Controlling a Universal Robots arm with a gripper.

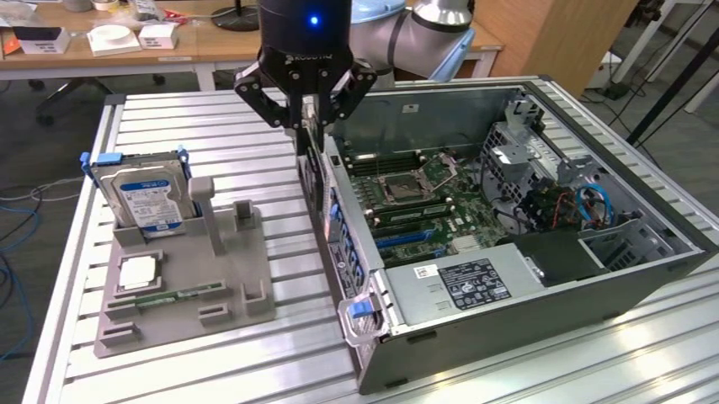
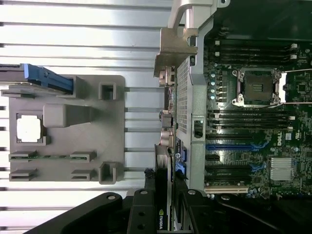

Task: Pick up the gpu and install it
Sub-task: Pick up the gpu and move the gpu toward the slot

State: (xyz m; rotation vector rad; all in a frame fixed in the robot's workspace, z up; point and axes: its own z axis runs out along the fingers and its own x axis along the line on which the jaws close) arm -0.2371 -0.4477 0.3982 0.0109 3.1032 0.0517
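Between the gripper's fingers point(image 2: 142, 210) sits the gpu point(image 2: 164, 187), clamped edge-on by its two flat faces. A green logo shows on its black face in the wrist view. In the exterior view the gpu point(image 1: 306, 136) hangs as a thin dark vertical plate below the gripper point(image 1: 306, 124). The gripper point(image 2: 164, 207) is clenched on the card and points straight down.

Card position: over the rear wall of the computer case point(image 1: 506, 311), on the exterior view's left side of the case. Whether the card's lower edge touches that wall cannot be told.

Case interior: the case point(image 2: 185, 92) lies on its side with the side panel off. The motherboard point(image 1: 416, 194) faces up, with the processor socket open. Blue expansion slots point(image 2: 234, 146) lie on the motherboard point(image 2: 248, 122), just inside the rear wall, close to the card.

Fixture: a gray holder block point(image 1: 225, 278) stands on the slatted metal table point(image 1: 225, 118), beside the case and apart from it. The holder block point(image 2: 68, 141) carries:
- a hard drive point(image 1: 141, 198), upright, with blue side rails point(image 2: 46, 78);
- a processor chip point(image 1: 137, 271), flat in a recess point(image 2: 28, 129);
- a memory stick point(image 1: 168, 296), standing on its long edge.
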